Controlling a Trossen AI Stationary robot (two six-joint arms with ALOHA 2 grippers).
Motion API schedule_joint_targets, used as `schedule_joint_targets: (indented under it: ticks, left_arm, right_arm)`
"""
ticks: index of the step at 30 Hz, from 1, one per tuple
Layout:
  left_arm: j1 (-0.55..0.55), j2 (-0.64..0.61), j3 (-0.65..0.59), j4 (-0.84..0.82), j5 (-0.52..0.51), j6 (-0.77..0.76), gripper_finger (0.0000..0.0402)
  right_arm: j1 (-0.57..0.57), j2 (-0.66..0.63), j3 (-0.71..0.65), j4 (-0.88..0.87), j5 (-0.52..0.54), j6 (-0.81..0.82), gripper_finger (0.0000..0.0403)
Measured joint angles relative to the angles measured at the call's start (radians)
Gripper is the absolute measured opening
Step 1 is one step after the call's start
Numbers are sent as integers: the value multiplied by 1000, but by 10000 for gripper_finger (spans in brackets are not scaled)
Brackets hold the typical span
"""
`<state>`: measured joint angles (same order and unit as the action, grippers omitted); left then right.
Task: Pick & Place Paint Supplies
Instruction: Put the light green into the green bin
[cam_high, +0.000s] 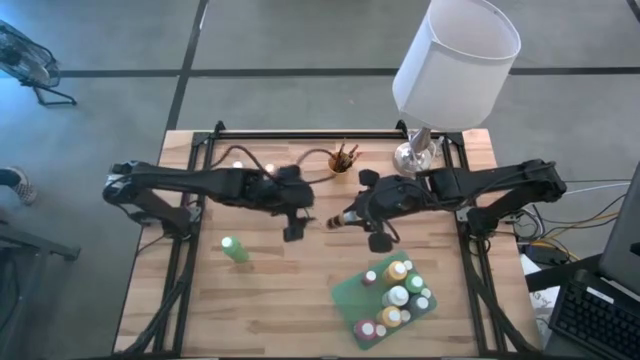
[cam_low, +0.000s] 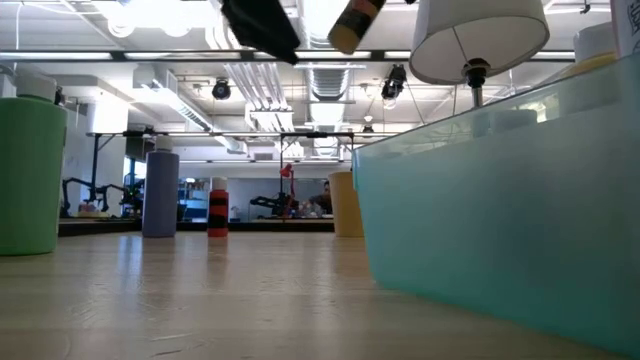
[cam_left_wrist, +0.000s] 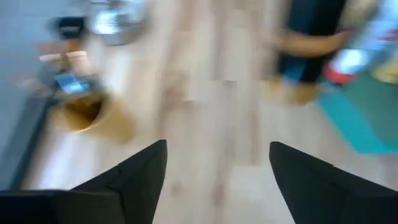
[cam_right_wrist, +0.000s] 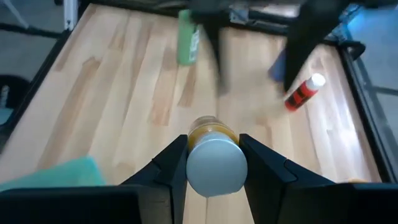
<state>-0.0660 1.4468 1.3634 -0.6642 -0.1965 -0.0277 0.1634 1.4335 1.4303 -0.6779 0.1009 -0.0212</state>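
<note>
While it hangs above the middle of the wooden worktop (cam_high: 300, 300), the small yellow-ochre paint bottle with a white cap (cam_right_wrist: 213, 158) is clamped between the two fingers of the right gripper (cam_right_wrist: 214, 163). Just left of it, the left gripper (cam_left_wrist: 217, 177) stands with its fingers spread and nothing between them. A green bottle (cam_high: 235, 249) stands alone at the near left. Many more paint bottles are gathered on the green tray (cam_high: 352, 290) at the near right. Farther away, a cup with dark-handled brushes (cam_high: 343, 158) stands beside the white-shaded lamp (cam_high: 455, 55).
</note>
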Motion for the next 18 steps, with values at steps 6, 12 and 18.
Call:
schedule_joint_targets:
  ticks: [6, 12, 18]
  left_arm:
    - [-7, -135, -141, 120, -86, -26, 290]
    - [-6, -229, -282, 298, -92, -32, 289]
    - [-6, -263, -355, 430, -91, -34, 291]
  right_arm:
    - [90, 2, 94, -184, -23, 37, 112]
    - [222, 3, 133, -217, 7, 169, 112]
    - [308, 33, 134, -263, 128, 354, 112]
